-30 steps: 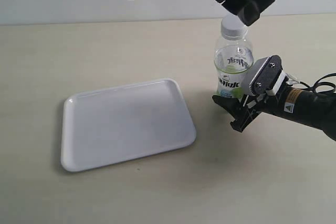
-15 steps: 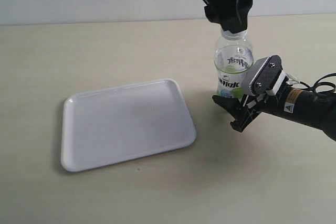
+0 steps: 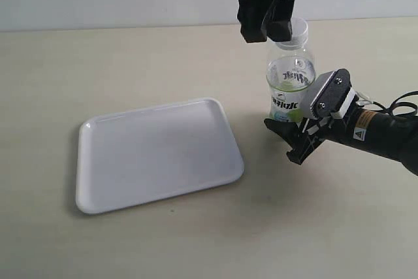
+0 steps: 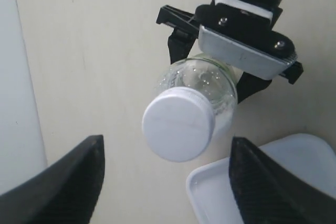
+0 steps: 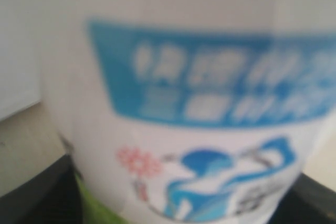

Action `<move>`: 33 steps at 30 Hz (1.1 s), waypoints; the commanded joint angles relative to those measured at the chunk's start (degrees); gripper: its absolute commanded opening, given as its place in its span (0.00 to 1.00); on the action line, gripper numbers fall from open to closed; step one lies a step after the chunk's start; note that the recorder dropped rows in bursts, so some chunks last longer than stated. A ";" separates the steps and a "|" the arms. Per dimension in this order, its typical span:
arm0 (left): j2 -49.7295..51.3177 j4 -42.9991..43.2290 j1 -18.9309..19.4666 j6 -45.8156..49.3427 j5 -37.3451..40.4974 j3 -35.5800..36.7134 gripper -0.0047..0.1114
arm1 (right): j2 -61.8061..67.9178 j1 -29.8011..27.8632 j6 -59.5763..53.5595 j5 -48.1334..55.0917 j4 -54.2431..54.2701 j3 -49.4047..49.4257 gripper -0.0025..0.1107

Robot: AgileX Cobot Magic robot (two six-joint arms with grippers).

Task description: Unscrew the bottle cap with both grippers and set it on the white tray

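The bottle (image 3: pixel 289 89) stands upright on the table, right of the white tray (image 3: pixel 160 155). Its white bottle cap (image 3: pixel 298 31) is on the neck. My right gripper (image 3: pixel 294 123) lies low and level, its jaws closed on the bottle's lower body; the label (image 5: pixel 199 108) fills the right wrist view between the black fingers (image 5: pixel 37 198). My left gripper (image 3: pixel 266 31) hangs open above the cap's height, in front of it, hiding part of it. In the left wrist view the cap (image 4: pixel 178 124) sits between the wide-apart fingers (image 4: pixel 73 177) without touching them.
The beige table (image 3: pixel 130 63) runs back to a pale wall. A black cable loops near my right arm (image 3: pixel 398 106). A tray corner (image 4: pixel 273 182) shows beside one left finger.
My left gripper has turned nearly in place. The right gripper, bottle and tray have not moved.
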 commanded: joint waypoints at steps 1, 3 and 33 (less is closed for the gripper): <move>0.75 0.84 -0.16 0.92 0.11 -0.34 0.61 | -0.29 -0.03 -1.37 1.73 0.24 -0.09 0.02; 0.75 0.84 -0.16 1.26 0.11 -0.34 0.61 | -0.29 -0.03 -1.36 2.42 0.24 -0.09 0.02; 1.04 -3.72 -0.16 4.16 0.11 -0.08 0.61 | -0.29 -0.03 -3.39 2.43 1.24 -0.09 0.02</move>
